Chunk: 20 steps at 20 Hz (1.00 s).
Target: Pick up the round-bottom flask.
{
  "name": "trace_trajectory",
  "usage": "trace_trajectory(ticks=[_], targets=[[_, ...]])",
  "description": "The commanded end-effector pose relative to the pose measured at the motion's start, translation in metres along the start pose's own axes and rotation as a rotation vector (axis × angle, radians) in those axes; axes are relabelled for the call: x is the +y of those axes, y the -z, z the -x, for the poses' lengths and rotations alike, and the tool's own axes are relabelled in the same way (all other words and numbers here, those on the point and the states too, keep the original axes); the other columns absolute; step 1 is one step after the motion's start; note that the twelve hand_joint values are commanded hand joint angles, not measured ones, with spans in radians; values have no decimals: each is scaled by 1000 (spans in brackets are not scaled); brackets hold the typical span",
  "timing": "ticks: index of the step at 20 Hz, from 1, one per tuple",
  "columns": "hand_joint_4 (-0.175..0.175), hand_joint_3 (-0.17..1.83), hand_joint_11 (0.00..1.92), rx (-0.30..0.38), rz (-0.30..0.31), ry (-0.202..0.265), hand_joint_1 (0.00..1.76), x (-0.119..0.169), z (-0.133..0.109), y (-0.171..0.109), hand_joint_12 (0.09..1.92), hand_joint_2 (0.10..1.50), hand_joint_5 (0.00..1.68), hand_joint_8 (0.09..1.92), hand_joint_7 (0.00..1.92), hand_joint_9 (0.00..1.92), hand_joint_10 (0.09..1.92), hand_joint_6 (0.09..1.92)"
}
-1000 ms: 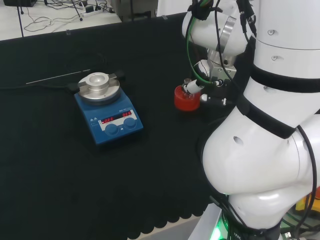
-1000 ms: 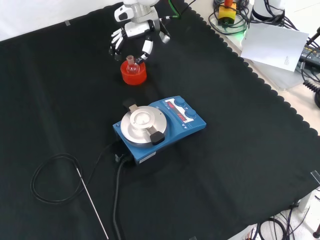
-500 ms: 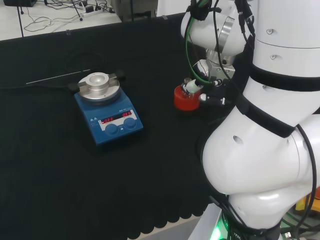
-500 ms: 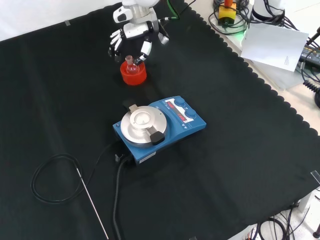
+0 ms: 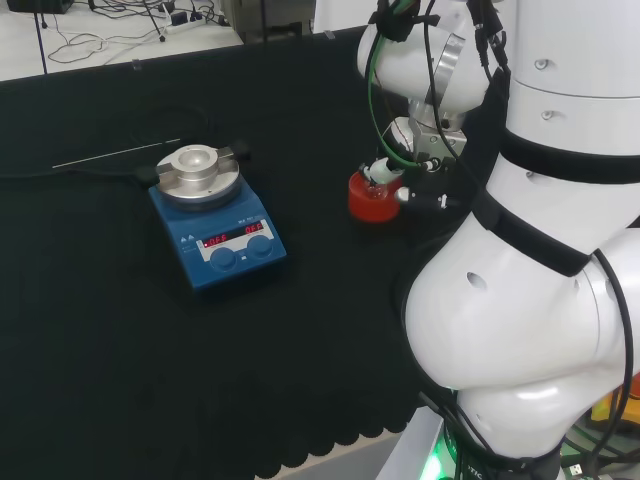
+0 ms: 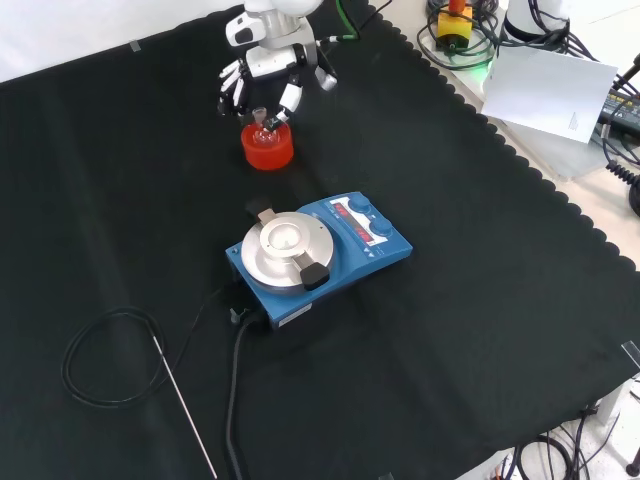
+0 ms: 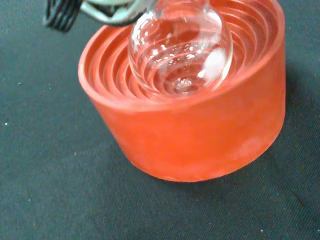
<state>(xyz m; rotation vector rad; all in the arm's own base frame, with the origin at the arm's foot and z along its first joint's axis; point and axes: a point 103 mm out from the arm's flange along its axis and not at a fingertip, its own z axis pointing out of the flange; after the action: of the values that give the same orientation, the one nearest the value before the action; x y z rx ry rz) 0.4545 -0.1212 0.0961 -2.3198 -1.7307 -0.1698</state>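
Fingers of the hand (image 6: 268, 70) curl down around the neck of the flask (image 6: 264, 126), so I read it as closed on the flask. The flask sits in the red ring stand (image 6: 267, 148), beyond the blue hotplate (image 6: 318, 250) in my front view, neck upright and directly beneath the palm. I judge a straight lift would clear the stand. In the wrist view the bulb (image 7: 180, 50) rests in the ribbed cup (image 7: 190, 115); its neck is cut off, and the exact finger contact is hard to make out.

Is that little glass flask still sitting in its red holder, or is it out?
In. The wrist view shows the flask with its round bottom down inside the red ribbed stand; whether it touches the ribs cannot be told.
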Motion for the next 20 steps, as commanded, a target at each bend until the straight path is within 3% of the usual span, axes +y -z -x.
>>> trace_trajectory(ticks=[1, 4, 6, 7, 8, 12, 20], targets=[[166, 538, 361, -14, 19, 7, 1067, -3, -4, 6, 1330, 771, 1134, 669, 556, 714, 575, 849], [175, 508, 368, 24, 0, 4, 1065, -5, -1, 8, 1331, 797, 1115, 670, 562, 726, 567, 883], [1, 497, 339, 37, -7, 14, 931, -6, 1, 8, 1344, 755, 975, 684, 523, 698, 578, 835], [-44, 515, 323, 43, -8, 17, 883, -7, 2, 9, 1351, 728, 898, 691, 503, 682, 586, 823], [-65, 529, 312, 46, -9, 21, 852, -8, 2, 9, 1355, 709, 837, 696, 489, 671, 591, 813], [-77, 543, 290, 34, -23, 23, 798, -14, 12, 12, 1361, 672, 702, 698, 457, 647, 598, 782], [-74, 541, 277, -2, -21, 4, 787, -31, 23, 19, 1367, 659, 659, 702, 443, 632, 604, 771]])
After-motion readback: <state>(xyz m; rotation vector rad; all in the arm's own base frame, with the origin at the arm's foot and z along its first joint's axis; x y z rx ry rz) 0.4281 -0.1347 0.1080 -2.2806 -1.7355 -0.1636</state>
